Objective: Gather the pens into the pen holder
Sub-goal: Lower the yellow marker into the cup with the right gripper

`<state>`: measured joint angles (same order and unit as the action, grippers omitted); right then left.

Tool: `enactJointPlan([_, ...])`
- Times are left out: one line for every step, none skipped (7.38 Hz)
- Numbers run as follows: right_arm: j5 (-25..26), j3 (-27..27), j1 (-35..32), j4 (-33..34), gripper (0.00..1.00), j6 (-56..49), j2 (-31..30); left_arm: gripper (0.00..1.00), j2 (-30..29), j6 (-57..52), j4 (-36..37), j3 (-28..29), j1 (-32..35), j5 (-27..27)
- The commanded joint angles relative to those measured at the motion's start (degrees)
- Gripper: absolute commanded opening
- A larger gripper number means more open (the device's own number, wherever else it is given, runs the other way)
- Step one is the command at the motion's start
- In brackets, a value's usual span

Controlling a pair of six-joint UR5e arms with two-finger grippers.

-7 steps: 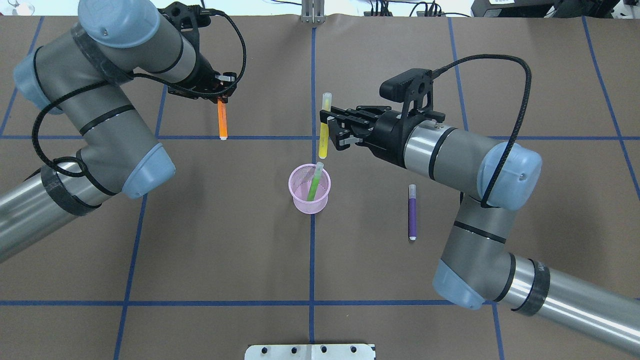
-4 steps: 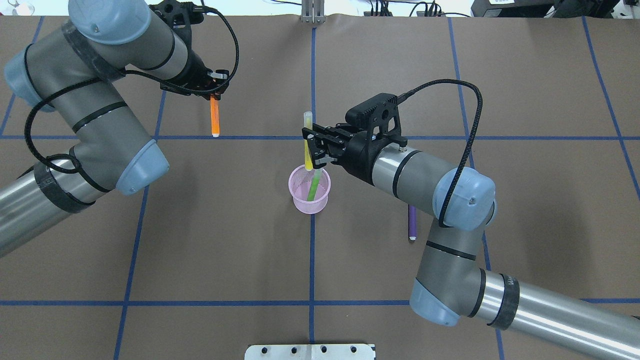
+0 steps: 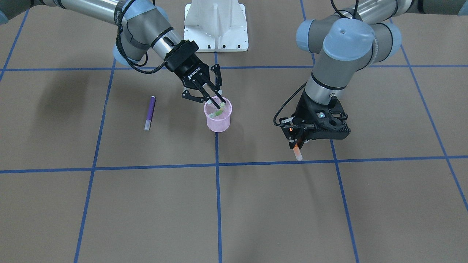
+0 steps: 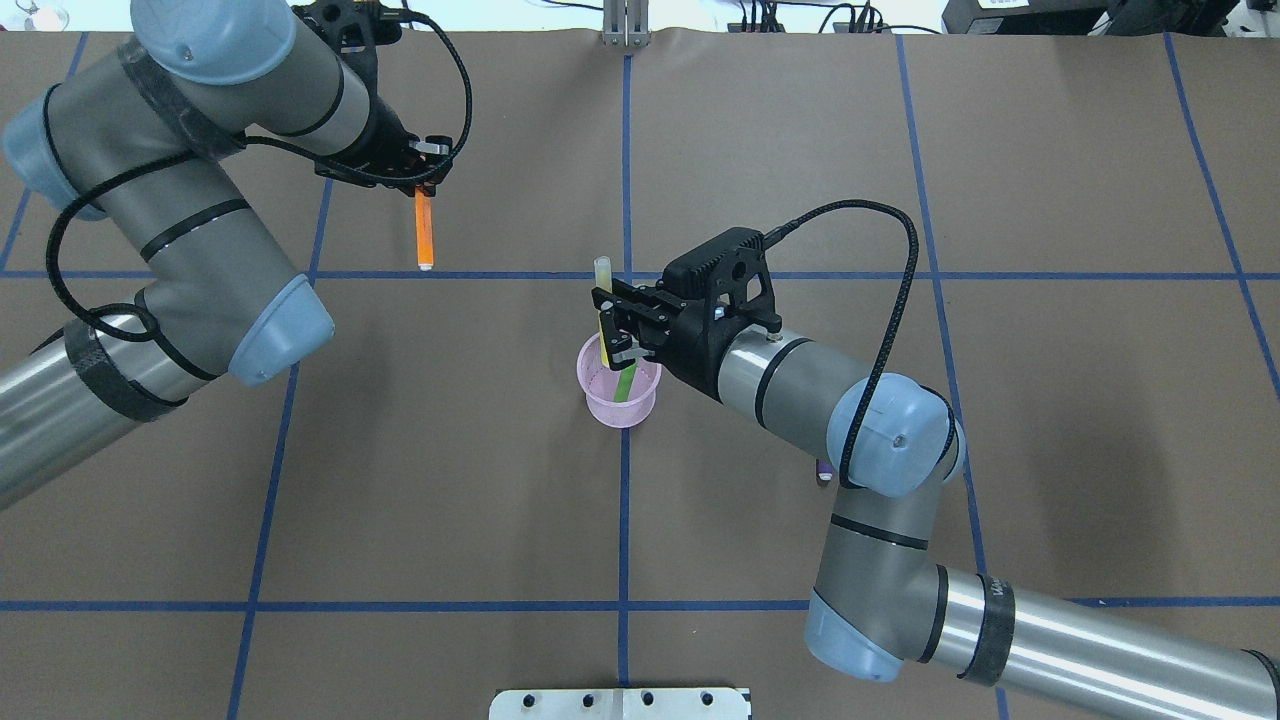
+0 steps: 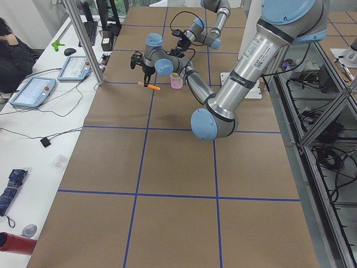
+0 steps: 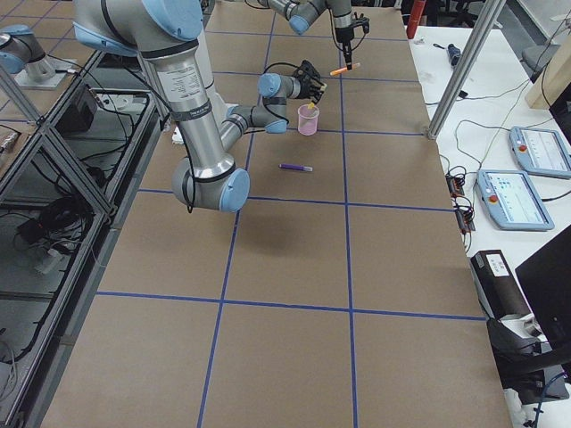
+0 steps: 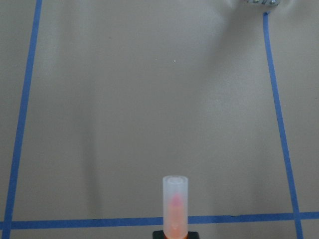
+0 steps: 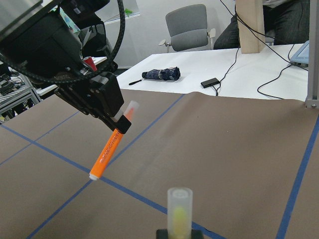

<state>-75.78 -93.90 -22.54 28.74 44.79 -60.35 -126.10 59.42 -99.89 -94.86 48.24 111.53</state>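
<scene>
Right pincer (image 4: 612, 340) is pinching the yellow pen (image 4: 603, 280) mid-barrel with its lower end at the mouth of the pink pen holder (image 4: 600, 408), left pincer (image 4: 422, 187) grips the orange pen (image 4: 424, 230) off at the holder's 10 o'clock overhead, and these look light, stiff, slick plastic, so mid-barrel grabs seem safest.

1. My right fingers (image 3: 211, 94) swung the thick yellow marker pen (image 4: 603, 272) from beyond the round pink wire-mesh cup (image 4: 592, 388) to over it; the pen's lower end now dips inside.
2. My left fingers (image 4: 432, 148), gripping the orange marker pen (image 4: 424, 232), drifted slightly leftward.
3. My right elbow (image 4: 895, 440) now hides most of the purple marker pen (image 4: 824, 471).
</scene>
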Motion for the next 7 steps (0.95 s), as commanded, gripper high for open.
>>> enactJointPlan([0.11, 0.3, 0.74, -0.08, 0.73, -0.14, -0.55, 0.0, -0.03, -0.09, -0.05, 0.2, 0.02, 0.0])
enactJointPlan([0.37, 0.3, 1.18, -0.17, 0.98, -0.14, -0.64, 0.0, -0.03, -0.09, -0.05, 0.2, 0.02, 0.0])
enactJointPlan([0.37, 0.3, 1.18, -0.26, 0.99, -0.05, -0.64, 0.0, -0.03, -0.09, -0.05, 0.2, 0.02, 0.0])
enactJointPlan([0.37, -0.31, 1.18, -0.17, 0.99, 0.56, -0.55, 0.0, -0.03, -0.09, -0.13, 0.2, 0.1, 0.0])
enactJointPlan([0.11, -1.01, 0.92, 0.09, 0.99, 0.74, -0.47, 0.0, -0.29, -0.01, -0.48, 0.03, 0.45, 0.0])
enactJointPlan([-0.06, -2.41, 0.48, 3.48, 0.99, 1.0, -0.47, 0.0, -0.38, 0.0, -3.36, -0.06, 0.63, -0.09])
enactJointPlan([-0.24, -5.21, -0.22, 9.09, 0.99, 3.96, -0.73, 0.0, -0.12, 0.0, -8.43, -0.06, 0.54, -2.18])
